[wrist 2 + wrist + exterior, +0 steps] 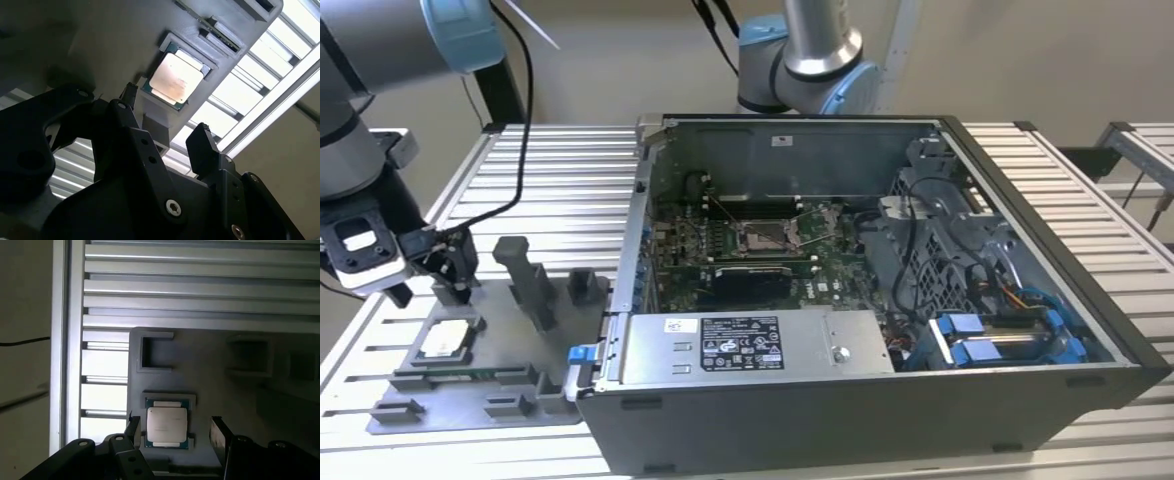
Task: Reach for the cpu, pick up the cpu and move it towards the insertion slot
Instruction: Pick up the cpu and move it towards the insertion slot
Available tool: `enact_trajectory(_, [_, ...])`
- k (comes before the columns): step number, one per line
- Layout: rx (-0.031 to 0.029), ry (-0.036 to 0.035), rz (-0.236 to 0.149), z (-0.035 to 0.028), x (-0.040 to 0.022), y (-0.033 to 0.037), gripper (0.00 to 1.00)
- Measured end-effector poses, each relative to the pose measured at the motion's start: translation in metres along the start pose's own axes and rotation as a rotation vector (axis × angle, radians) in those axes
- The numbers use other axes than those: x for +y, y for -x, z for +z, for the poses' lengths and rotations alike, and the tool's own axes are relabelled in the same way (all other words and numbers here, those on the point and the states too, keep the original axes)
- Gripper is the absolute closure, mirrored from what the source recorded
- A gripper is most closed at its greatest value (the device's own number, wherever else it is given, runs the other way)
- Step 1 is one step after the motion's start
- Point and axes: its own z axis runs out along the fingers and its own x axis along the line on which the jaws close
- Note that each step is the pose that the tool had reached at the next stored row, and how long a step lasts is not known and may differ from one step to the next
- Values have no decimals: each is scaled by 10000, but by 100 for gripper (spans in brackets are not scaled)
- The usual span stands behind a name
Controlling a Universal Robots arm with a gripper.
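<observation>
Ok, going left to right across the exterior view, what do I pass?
cpu, with the open end effector above it → tall grey post → socket on the green board → blue bracket inside the case.

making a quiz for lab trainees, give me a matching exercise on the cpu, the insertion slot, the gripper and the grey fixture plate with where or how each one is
Column one:
1. cpu
2. insertion slot
3. gripper
4. fixture plate

Column two:
a. inside the open computer case, on the green board
b. open, poised just above the cpu
c. lying in a square pocket of the fixture plate
d. grey, flat on the slatted table beside the case

Pairs: 1-c, 2-a, 3-b, 4-d
</observation>
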Motion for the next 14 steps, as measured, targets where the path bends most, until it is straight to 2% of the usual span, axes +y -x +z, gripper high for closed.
enact_trajectory(14, [-2, 0, 20, 108, -30, -36, 0])
